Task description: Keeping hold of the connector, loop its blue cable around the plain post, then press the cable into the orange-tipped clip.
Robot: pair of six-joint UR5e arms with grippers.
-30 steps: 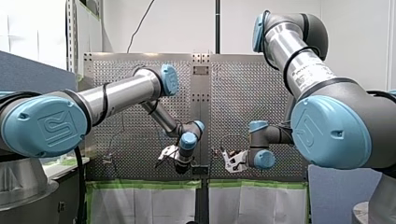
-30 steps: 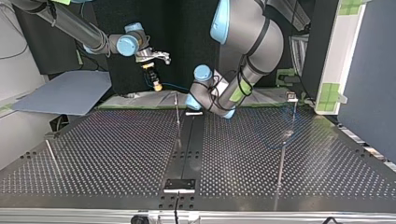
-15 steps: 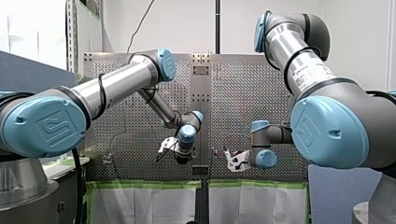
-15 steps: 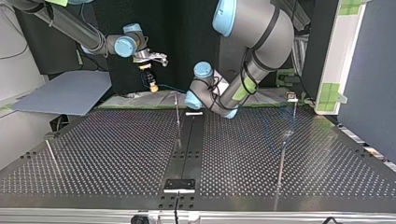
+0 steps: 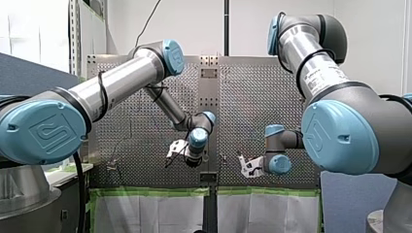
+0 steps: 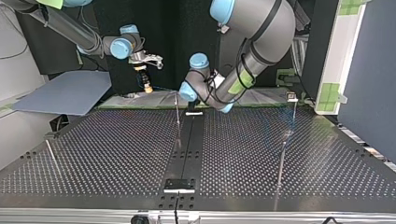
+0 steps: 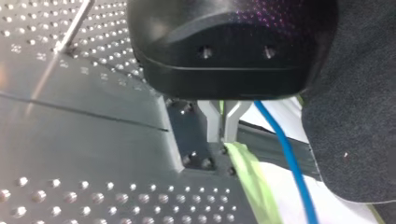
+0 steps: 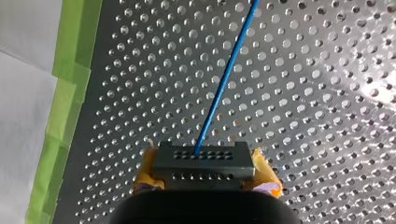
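Connector [image 8: 203,163] sits gripped in my right hand [image 8: 205,173], cable [image 8: 224,84] running ahead. My left hand [image 7: 223,133] is clenched, apparently empty. A taut loop could drag it loose.

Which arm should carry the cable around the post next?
Probably right. My right gripper holds the connector, its cable running free ahead. My left gripper is shut on nothing, with the cable passing beside it.
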